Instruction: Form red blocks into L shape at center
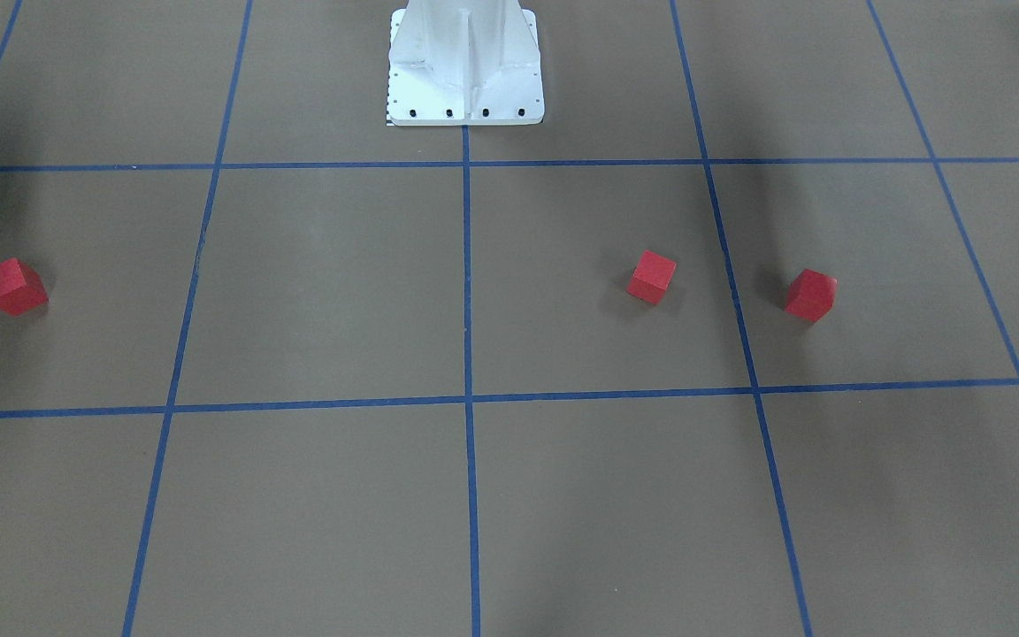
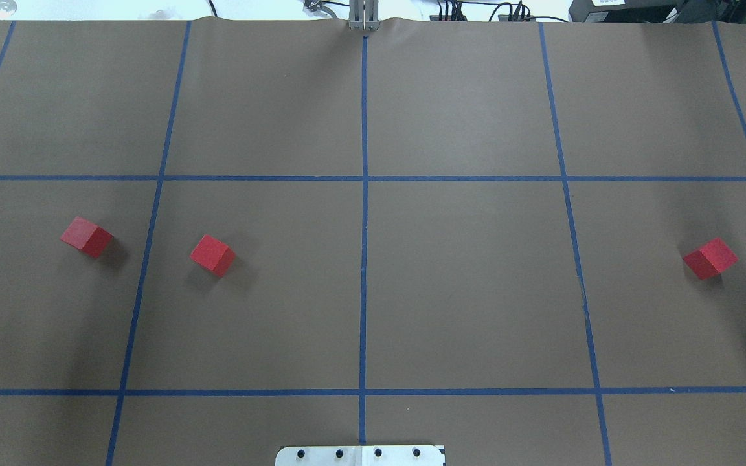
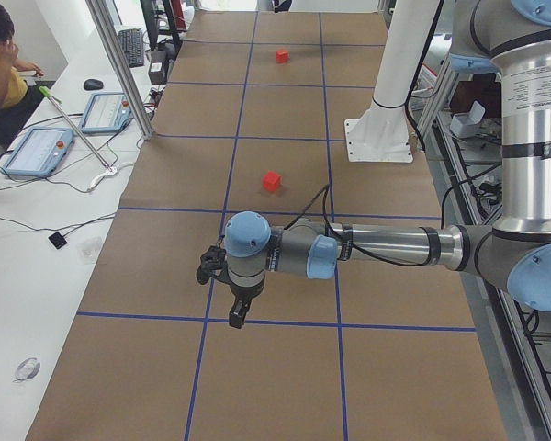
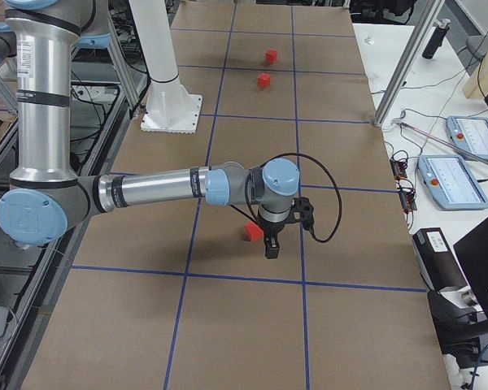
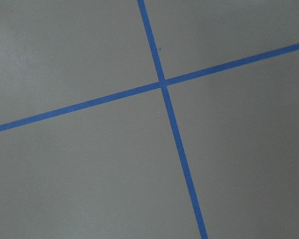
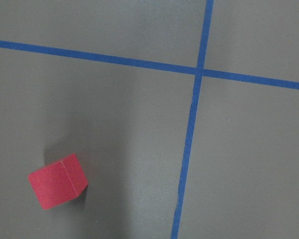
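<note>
Blue-taped brown paper bears 3 scattered red blocks; jaws of left gripper open, those of right gripper unreadable.

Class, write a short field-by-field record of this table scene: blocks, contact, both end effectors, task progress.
Blocks: three, all red: outer left block, inner left block, right block
Contact: none touch; all lie apart
Centre line: no block on it
Left end effector: above the table; open
Right end effector: near right block; open or shut unclear
L shape: not yet formed
</note>
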Controlling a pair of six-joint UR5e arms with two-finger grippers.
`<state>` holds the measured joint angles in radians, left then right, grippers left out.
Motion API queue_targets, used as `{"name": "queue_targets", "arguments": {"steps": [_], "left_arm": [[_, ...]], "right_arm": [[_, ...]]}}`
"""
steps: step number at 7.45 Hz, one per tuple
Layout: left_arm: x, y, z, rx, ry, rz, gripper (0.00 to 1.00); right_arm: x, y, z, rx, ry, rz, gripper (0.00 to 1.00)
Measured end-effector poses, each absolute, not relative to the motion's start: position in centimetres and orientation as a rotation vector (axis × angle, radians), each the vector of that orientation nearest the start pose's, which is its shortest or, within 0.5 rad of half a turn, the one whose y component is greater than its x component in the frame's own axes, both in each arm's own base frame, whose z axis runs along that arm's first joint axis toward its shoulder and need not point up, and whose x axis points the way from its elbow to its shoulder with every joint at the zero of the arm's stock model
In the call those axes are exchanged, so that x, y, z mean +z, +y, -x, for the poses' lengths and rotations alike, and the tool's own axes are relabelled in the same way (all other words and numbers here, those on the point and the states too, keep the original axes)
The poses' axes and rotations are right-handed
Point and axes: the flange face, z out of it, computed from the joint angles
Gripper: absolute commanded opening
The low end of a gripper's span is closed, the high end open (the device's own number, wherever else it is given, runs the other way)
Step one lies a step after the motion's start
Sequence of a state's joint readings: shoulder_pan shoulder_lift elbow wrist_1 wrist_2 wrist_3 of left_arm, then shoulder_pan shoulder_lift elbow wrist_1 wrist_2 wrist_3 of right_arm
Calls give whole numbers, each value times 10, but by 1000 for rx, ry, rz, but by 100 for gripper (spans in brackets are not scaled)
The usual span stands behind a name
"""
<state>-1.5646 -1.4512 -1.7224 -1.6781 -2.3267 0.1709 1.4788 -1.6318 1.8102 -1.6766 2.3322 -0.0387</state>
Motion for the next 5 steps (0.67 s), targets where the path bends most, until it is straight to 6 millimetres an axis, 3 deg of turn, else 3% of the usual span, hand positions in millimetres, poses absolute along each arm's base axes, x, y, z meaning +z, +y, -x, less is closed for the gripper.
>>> {"name": "queue_targets", "arguments": {"steps": [5], "left_arm": [[625, -451, 62, 226, 746, -211, 100]], "right_arm": [[478, -532, -18, -234, -761, -259, 99]]}}
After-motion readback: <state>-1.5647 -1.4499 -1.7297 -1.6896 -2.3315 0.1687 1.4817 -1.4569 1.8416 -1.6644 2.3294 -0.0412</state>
